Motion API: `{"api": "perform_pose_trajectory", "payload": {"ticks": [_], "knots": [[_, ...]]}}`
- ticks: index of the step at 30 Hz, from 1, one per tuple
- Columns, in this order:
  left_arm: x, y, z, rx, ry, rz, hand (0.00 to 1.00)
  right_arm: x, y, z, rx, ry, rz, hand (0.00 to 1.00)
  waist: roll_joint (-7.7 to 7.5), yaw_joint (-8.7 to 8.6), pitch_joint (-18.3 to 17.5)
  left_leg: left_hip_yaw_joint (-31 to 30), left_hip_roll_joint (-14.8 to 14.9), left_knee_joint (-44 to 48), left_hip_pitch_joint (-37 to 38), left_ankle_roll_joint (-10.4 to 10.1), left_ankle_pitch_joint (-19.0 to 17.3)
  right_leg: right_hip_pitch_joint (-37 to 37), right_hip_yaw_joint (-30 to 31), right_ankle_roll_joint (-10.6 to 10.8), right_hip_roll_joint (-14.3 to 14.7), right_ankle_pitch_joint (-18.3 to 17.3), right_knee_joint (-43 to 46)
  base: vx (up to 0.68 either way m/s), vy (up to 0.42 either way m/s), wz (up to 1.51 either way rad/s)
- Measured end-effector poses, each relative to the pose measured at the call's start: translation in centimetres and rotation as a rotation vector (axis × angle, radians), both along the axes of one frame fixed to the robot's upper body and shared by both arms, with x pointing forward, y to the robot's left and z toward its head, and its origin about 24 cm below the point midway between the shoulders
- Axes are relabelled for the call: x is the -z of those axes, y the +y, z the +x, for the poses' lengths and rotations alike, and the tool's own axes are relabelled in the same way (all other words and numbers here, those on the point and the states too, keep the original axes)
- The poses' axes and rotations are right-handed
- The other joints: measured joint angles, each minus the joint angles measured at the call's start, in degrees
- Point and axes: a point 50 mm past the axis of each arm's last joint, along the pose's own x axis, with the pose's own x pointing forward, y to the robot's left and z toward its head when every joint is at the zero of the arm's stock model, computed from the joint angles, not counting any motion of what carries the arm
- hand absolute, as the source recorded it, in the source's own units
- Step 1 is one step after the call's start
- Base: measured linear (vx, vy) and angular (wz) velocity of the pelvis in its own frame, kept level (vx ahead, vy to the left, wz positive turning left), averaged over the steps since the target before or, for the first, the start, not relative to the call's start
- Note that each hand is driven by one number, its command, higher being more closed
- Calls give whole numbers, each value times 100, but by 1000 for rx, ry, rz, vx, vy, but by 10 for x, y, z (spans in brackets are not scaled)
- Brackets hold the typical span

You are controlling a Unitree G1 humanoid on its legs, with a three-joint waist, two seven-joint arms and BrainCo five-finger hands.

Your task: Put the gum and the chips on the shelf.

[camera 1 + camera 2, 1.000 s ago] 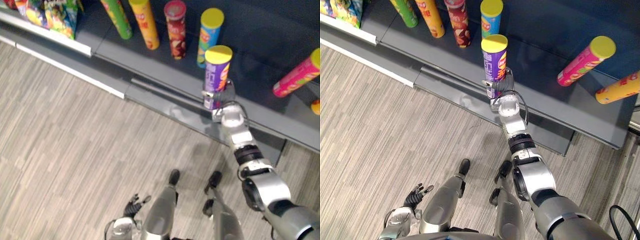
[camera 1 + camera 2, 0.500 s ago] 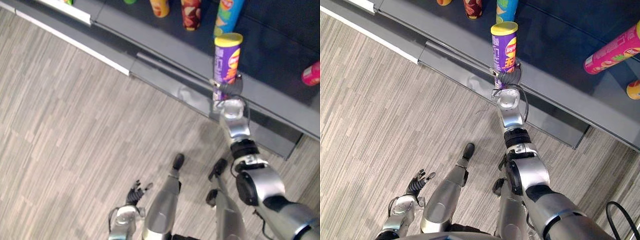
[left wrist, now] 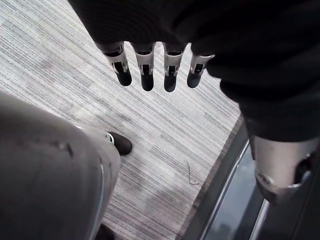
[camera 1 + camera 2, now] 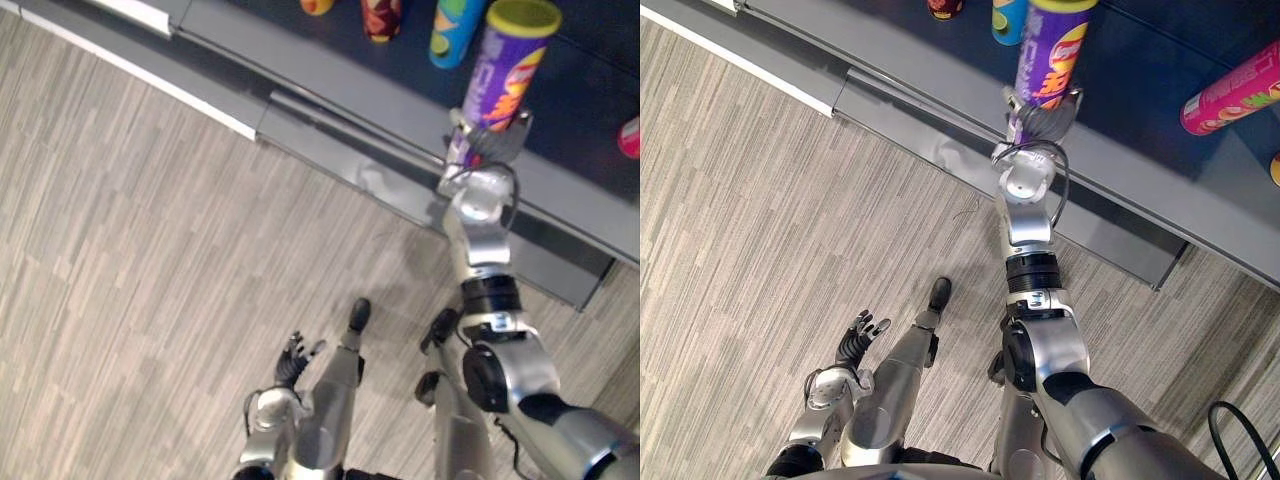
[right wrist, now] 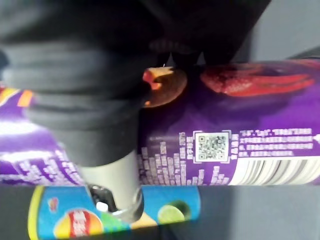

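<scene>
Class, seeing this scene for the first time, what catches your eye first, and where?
The purple chips can with its yellow lid stands out, tilted over the dark shelf in the grip of the right hand. A blue can stands beside it on the shelf, with a pink can farther right. The left hand hangs open, low over the striped floor.

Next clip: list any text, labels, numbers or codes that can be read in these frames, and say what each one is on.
Purple chips can, gripped by the right robot hand: a QR code, a barcode and blocks of small print, all too small to read.
Blue chips can: a red logo patch, too blurred to read.
Pink can on the shelf: print too small to read.
No words or numbers are legible.
</scene>
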Motion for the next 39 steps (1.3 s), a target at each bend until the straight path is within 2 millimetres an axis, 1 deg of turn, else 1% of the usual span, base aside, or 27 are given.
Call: {"api": "perform_pose_trajectory", "payload": {"ticks": [4, 9, 12, 13, 17, 21, 26, 28, 31, 33, 36, 39], "knots": [[1, -1, 0, 5, 15, -2, 0, -10, -8, -7, 14, -66, 84, 100, 9, -17, -8, 121, 26, -2, 88, -1, 1, 23, 42, -22, 3, -17, 50, 7, 3, -8], [2, -2, 0, 22, 30, -11, 0, -22, -12, -16, 19, -151, 120, 100, 25, -65, -41, 118, 39, -6, 128, -19, 22, 30, 42, -47, 2, -36, 123, -1, 0, -1], [4, -3, -2, 26, 41, -12, 0, -19, -11, -18, 21, -155, 130, 100, 27, -76, -148, 113, 40, -21, 129, -8, 36, 30, 37, -48, 2, -36, 126, -6, 2, 1], [6, -4, -3, 33, 48, -11, 0, -15, -11, -18, 25, -142, 136, 100, 31, -77, -227, 109, 40, -68, 134, 4, 58, 26, 30, -48, -1, -36, 126, -9, 6, 5], [5, -6, -2, 54, 46, -4, 0, -8, -14, -19, 61, -125, 149, 100, 28, -76, -263, 100, 37, -297, 185, -29, 154, -10, 9, -48, -14, -36, 120, -5, -1, 5], [4, -9, 0, 63, 40, -3, 0, -9, -17, -21, 111, -126, 120, 100, 39, -76, -332, 89, 31, -313, -38, 10, 215, -234, -7, -48, -24, -35, 125, 4, -4, 2], [0, -14, 5, 75, 18, -8, 0, -12, -27, -22, 173, -135, 76, 100, 40, -39, -335, 95, 20, -348, -254, -28, 295, -467, -28, -49, -37, -35, 132, 45, -13, 3], [-2, -17, 6, 71, -5, -19, 0, -17, -31, -23, 196, -151, 64, 100, 41, -30, -335, 106, 16, -348, -323, -49, 310, -528, -42, -49, -44, -35, 132, 44, -10, 3], [-6, -24, 9, 73, -33, -33, 0, -32, -36, -25, 236, -193, 33, 100, 42, 0, -336, 95, 14, -352, -489, -58, 335, -695, -52, -50, -50, -35, 144, 2, -4, 2], [-11, -28, 11, 86, -54, -37, 0, -41, -38, -26, 249, -219, 29, 100, 43, 4, -336, 92, 11, -365, -611, -130, 393, -814, -84, -50, -66, -36, 168, -1, -13, 8], [-14, -32, 13, 92, -71, -43, 0, -51, -40, -24, 259, -234, 17, 100, 51, 24, -337, 77, 14, -398, -786, -105, 453, -1031, -115, -83, -77, -58, 260, -8, -15, 6], [-16, -36, 15, 87, -80, -56, 0, -60, -46, -26, 279, -257, 6, 100, 136, 77, -332, 77, 15, -399, -925, -83, 476, -1210, -116, -110, -94, -78, 358, 0, 0, 0]]}}
